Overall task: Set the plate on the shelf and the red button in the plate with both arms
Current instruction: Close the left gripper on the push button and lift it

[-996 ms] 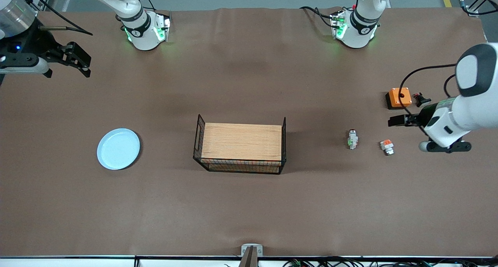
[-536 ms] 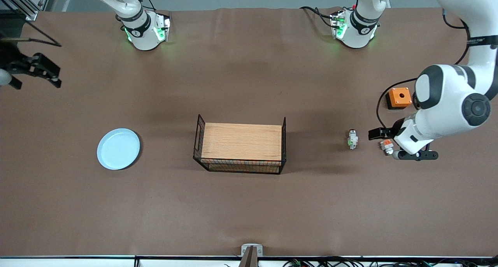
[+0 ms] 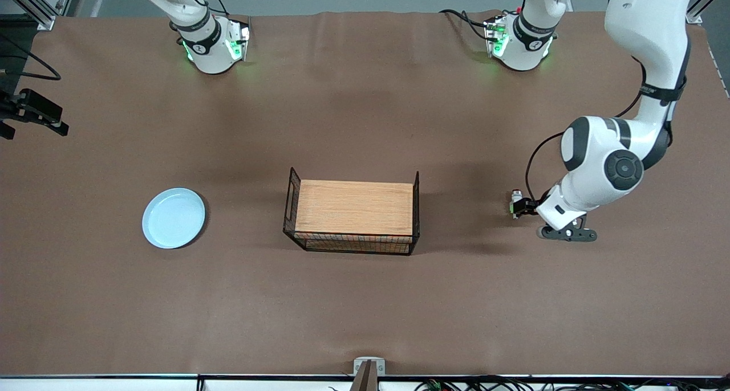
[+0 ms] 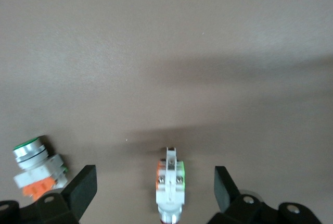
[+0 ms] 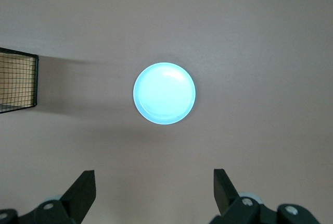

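Observation:
The red button (image 3: 516, 199) lies on the brown table toward the left arm's end; it is a small white-grey part with a green tab. In the left wrist view the red button (image 4: 170, 185) sits between the two black fingers, touching neither. My left gripper (image 3: 523, 207) (image 4: 153, 176) is open above it. The pale blue plate (image 3: 173, 218) rests flat toward the right arm's end and also shows as the plate (image 5: 164, 94) in the right wrist view. My right gripper (image 3: 35, 115) (image 5: 154, 185) hangs open and empty over the table's end edge, well apart from the plate.
A black wire basket (image 3: 293, 204) with a wooden board on top stands mid-table, between plate and button; its corner (image 5: 18, 81) shows in the right wrist view. Another white switch part (image 4: 39, 169) with an orange piece and a green cap lies beside the left gripper.
The left arm swung in toward the middle, bringing its gripper from near the orange box to the red button. The right gripper drew outward toward the table's end. Both stayed open.

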`<act>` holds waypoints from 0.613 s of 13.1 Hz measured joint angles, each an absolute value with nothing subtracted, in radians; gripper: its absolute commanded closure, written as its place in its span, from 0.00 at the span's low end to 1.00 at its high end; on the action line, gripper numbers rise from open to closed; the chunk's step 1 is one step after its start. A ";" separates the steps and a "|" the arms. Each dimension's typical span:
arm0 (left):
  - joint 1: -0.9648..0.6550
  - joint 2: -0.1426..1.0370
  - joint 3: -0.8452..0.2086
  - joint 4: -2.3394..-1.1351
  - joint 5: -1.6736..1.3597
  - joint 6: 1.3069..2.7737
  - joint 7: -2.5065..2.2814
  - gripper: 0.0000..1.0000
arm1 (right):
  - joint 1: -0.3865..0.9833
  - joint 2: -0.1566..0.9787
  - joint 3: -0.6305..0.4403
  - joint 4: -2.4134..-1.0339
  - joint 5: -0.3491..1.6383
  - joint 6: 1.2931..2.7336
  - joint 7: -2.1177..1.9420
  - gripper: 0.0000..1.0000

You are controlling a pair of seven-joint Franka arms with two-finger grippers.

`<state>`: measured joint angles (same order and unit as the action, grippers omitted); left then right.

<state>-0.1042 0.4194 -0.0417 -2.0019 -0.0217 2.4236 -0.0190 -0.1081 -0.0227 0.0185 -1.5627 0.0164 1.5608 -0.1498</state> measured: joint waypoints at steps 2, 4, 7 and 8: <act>-0.105 0.431 -0.044 -2.054 -0.019 2.490 -0.015 0.01 | -0.109 -0.028 0.019 -1.588 0.025 1.561 -0.150 0.00; -0.114 0.442 -0.046 -2.071 -0.018 2.512 -0.011 0.01 | -0.110 -0.042 0.019 -1.604 0.025 1.563 -0.152 0.00; -0.129 0.454 -0.047 -2.072 -0.017 2.516 0.027 0.05 | -0.112 -0.076 0.019 -1.610 0.011 1.567 -0.185 0.00; -0.130 0.459 -0.047 -2.072 -0.017 2.519 0.038 0.07 | -0.113 -0.085 0.019 -1.612 0.003 1.567 -0.189 0.00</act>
<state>-0.1296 0.4589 -0.0473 -2.0721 -0.0169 2.5191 0.0383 -0.1125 -0.0853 0.0195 -1.6122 0.0031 1.5669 -0.1885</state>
